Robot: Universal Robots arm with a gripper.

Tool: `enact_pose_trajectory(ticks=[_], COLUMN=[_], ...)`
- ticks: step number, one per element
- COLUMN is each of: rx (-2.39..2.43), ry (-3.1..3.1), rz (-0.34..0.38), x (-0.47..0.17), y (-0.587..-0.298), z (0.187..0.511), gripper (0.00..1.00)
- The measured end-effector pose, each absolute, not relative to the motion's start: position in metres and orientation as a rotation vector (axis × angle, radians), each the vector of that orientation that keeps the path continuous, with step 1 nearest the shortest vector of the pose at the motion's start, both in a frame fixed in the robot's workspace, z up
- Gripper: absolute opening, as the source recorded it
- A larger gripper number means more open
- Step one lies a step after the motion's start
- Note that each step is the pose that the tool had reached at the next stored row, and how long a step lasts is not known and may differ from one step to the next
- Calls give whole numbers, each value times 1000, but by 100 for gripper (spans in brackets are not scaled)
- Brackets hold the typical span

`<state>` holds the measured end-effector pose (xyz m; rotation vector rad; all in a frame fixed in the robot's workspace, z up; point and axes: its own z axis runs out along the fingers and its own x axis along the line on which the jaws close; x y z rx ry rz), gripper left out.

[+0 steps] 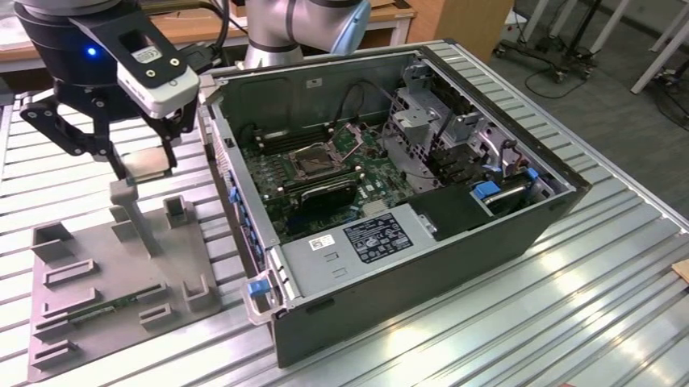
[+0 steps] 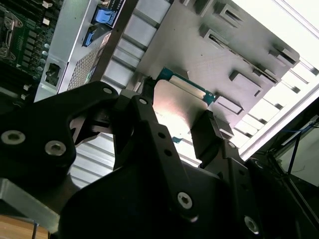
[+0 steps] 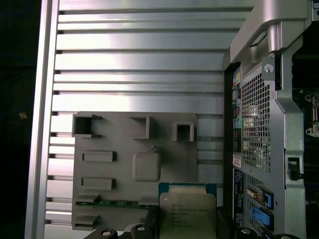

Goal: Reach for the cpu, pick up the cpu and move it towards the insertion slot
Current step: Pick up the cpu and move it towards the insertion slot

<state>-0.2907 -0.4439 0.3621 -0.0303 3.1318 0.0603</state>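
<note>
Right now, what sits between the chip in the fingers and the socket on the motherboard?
In the exterior view, the case's side wall stands between the held chip and the socket.

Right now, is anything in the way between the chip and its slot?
Yes. The gripper holds the cpu over the grey tray, outside the case. The case's side wall, on the exterior view's left, stands between the cpu and the slot. The case is open on top, and nothing visible covers the slot.
</note>
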Motion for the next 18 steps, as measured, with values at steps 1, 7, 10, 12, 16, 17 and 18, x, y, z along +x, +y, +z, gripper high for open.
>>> enact_pose_trajectory(ticks=[1, 7, 10, 12, 16, 17, 18], rx=[-30, -30, -30, -30, -30, -30, -30], ry=[3132, 3132, 3132, 3132, 3132, 3132, 3132], rz=[60, 60, 60, 60, 60, 60, 60], x=[-290, -290, -290, -290, -288, -286, -285], y=[-444, -444, -444, -444, -444, -444, -444], z=[362, 362, 362, 362, 362, 362, 362], gripper=[54, 54, 54, 54, 54, 54, 54])
